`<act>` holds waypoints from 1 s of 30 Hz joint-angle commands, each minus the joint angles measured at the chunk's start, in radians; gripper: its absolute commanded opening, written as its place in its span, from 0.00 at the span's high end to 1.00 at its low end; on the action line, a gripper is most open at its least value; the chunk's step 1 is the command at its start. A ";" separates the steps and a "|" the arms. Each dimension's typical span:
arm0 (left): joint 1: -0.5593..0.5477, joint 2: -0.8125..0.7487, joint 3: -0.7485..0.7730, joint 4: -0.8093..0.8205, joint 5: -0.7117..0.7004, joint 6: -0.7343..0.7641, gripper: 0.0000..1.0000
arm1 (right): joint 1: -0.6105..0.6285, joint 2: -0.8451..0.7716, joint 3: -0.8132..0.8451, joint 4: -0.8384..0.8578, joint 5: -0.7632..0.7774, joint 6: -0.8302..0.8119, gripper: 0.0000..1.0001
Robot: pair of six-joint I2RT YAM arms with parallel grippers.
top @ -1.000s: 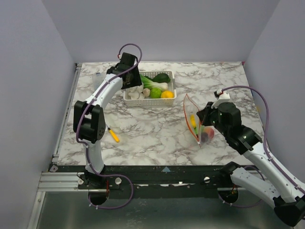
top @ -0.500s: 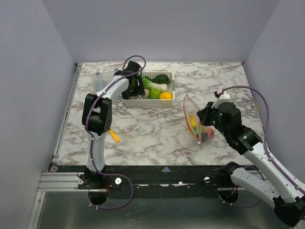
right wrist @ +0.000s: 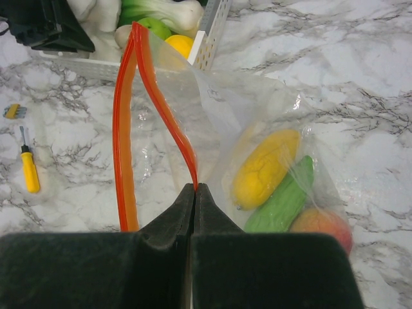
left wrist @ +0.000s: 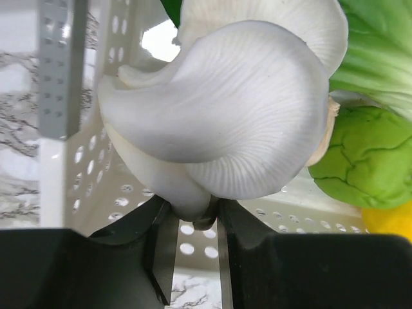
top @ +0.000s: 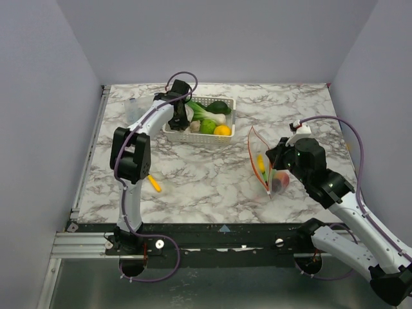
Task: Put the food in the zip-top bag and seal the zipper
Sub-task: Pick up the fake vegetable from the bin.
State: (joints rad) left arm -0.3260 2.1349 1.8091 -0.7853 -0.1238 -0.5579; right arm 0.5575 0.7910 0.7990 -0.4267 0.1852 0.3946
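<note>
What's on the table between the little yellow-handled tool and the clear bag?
Nothing. In the top view, the stretch of marble table between the yellow-handled tool and the zip-top bag is bare.

a lab test cell; bare grey walls [top: 45, 96] enclose a marble-print table [top: 206, 174]

Even bright lighting, soft shadows; left wrist close-up perhaps slightly overexposed.

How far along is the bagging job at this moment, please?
Done: three toy foods lie inside the zip-top bag. In hand: the right gripper pinches the zipper, mouth open; the left gripper is shut on a white mushroom at the basket. Left: bagging it, the other basket food, then sealing.
</note>
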 commanded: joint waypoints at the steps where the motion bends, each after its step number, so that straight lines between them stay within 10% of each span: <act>1: -0.007 -0.116 -0.009 -0.005 -0.093 0.038 0.86 | 0.008 -0.007 -0.010 0.019 -0.014 0.011 0.99; 17: -0.069 -0.409 -0.091 -0.019 -0.069 0.137 1.00 | 0.008 0.014 0.004 0.016 -0.017 0.006 0.99; 30: -0.246 -0.790 -0.264 -0.056 0.462 0.194 1.00 | 0.008 0.003 0.015 0.020 -0.004 0.004 0.99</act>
State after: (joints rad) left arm -0.4717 1.4372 1.5753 -0.8120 0.0994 -0.3729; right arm 0.5575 0.8051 0.7990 -0.4267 0.1856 0.3943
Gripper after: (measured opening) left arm 0.272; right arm 0.008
